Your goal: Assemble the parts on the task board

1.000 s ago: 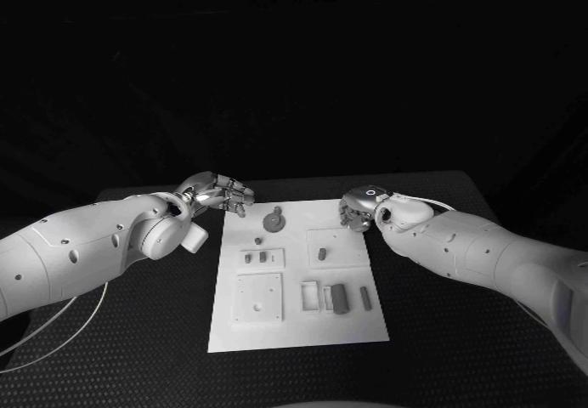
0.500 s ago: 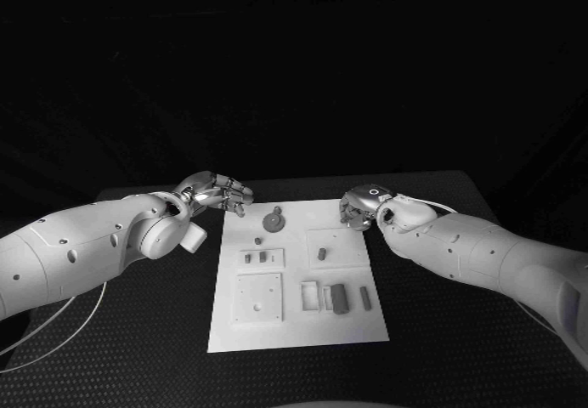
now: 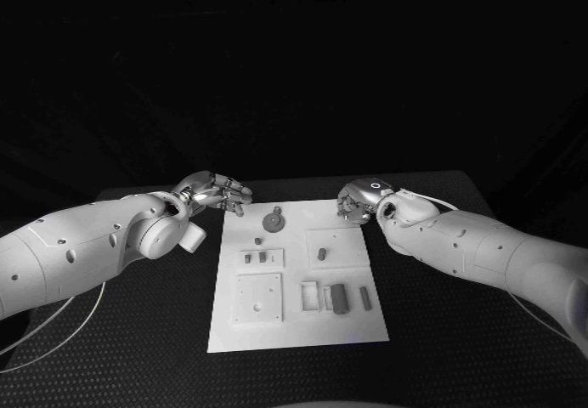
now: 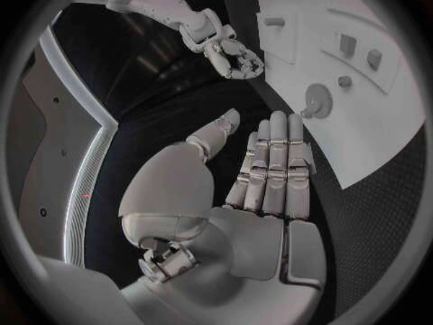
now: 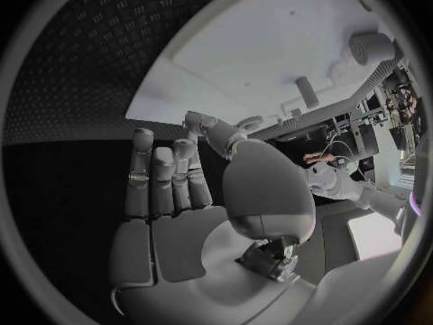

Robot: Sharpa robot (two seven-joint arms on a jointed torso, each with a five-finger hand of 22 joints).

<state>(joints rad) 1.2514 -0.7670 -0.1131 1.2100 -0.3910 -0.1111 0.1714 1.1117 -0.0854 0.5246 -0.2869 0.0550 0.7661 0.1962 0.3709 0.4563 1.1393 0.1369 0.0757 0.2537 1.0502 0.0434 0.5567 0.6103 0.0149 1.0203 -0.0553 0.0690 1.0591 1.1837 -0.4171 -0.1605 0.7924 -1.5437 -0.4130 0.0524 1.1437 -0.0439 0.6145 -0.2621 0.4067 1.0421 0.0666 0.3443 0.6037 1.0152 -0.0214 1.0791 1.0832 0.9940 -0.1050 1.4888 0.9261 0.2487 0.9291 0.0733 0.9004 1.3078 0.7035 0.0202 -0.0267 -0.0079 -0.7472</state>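
The white task board (image 3: 355,319) lies in the middle of the black table, with several small parts on it. Among them are a round part with a stub (image 3: 274,222) near the far edge and a small oblong part (image 3: 322,252). My left hand (image 3: 218,194) hovers just off the board's far left corner. In its wrist view the left hand (image 4: 266,184) has straight fingers and a bare palm, beside the board (image 4: 379,133). My right hand (image 3: 358,202) hangs over the far right corner. Its wrist view shows that hand (image 5: 176,195) spread and holding nothing, with the board (image 5: 252,58) beyond.
The black textured table (image 3: 466,340) runs round the board on all sides. A white cable (image 3: 61,327) trails from my left arm across the table's near left. My right hand (image 4: 230,54) also appears in the left wrist view.
My right hand has shifted slightly toward the board's far edge and turned a little. The left hand and the parts have stayed put.
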